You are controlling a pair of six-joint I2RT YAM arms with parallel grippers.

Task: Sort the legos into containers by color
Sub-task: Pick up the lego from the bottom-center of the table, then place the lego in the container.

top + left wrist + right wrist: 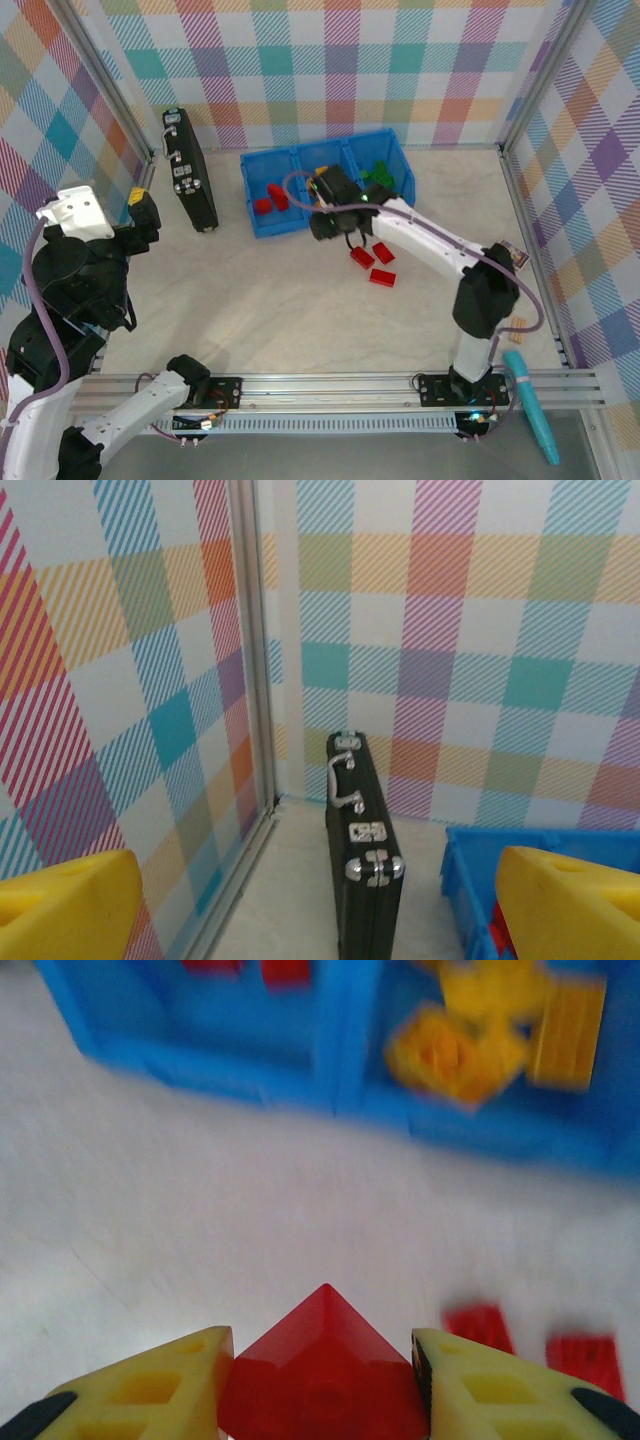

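Currently the right gripper [322,1400] pinches a red brick [322,1355] between its yellow fingers [160,1390], just on the near side of the blue tray [283,226]. The tray's left bin holds red bricks [270,198], the middle bin yellow bricks [470,1035] and the right bin green bricks [378,172]. Three loose red bricks [362,256] lie on the table [280,310], nearer and slightly right of that gripper. Over at the left, the left gripper [315,905] has its jaws spread wide with nothing between them, facing a black case [358,860].
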